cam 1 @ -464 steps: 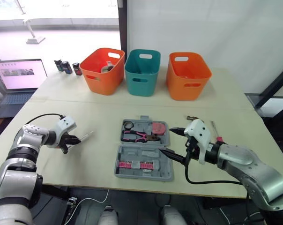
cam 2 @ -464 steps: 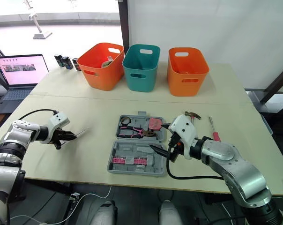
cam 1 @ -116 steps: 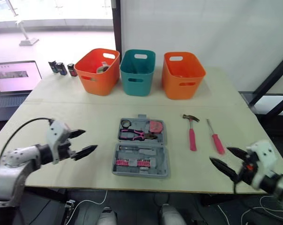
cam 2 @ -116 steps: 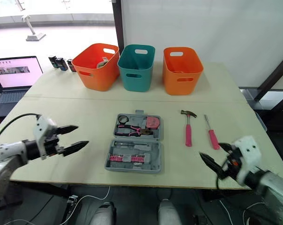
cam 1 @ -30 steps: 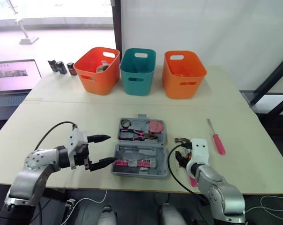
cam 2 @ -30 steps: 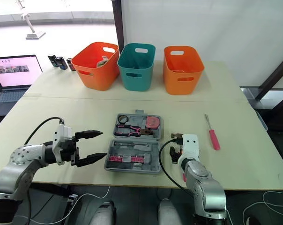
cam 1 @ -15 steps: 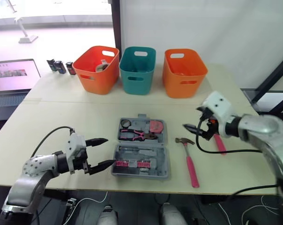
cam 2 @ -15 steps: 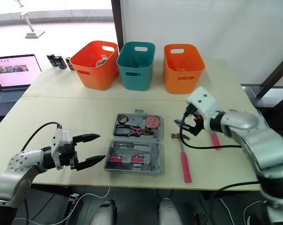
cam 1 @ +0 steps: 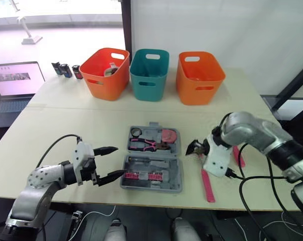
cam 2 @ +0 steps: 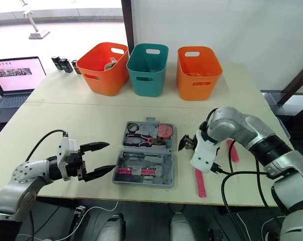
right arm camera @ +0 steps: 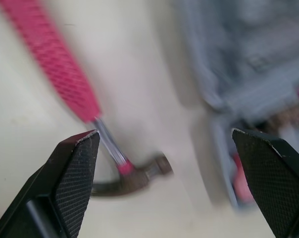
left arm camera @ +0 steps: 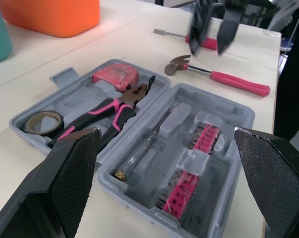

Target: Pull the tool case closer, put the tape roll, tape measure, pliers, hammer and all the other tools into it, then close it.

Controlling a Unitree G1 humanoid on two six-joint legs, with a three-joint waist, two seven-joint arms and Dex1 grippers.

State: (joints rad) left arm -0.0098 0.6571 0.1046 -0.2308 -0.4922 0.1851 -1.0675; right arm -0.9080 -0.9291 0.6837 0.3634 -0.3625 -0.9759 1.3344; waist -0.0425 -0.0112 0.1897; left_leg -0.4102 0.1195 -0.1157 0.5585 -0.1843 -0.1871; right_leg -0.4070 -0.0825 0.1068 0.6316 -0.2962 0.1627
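The grey tool case (cam 1: pixel 152 159) lies open in the middle of the table. Its far half holds the tape roll (cam 1: pixel 137 132), the pink-handled pliers (cam 1: pixel 147 145) and the pink tape measure (cam 1: pixel 167 136); its near half holds pink bits (cam 1: pixel 144 175) and a thin driver (left arm camera: pixel 144 148). The hammer (cam 1: pixel 207 182) lies right of the case, head towards it. My right gripper (cam 1: pixel 197 148) hangs open low over the hammer head (right arm camera: pixel 134 178), holding nothing. A pink screwdriver (cam 1: pixel 240 156) lies further right. My left gripper (cam 1: pixel 111 162) stands open just left of the case.
Along the back stand an orange basket (cam 1: pixel 105 75), a teal basket (cam 1: pixel 149 75) and another orange basket (cam 1: pixel 199 78). A laptop (cam 1: pixel 16 80) and small dark items (cam 1: pixel 66 70) sit at the far left. Cables trail from both wrists.
My right gripper has dropped from above the table down to the hammer head, with the wrist turned over. The hammer and the left gripper have moved too.
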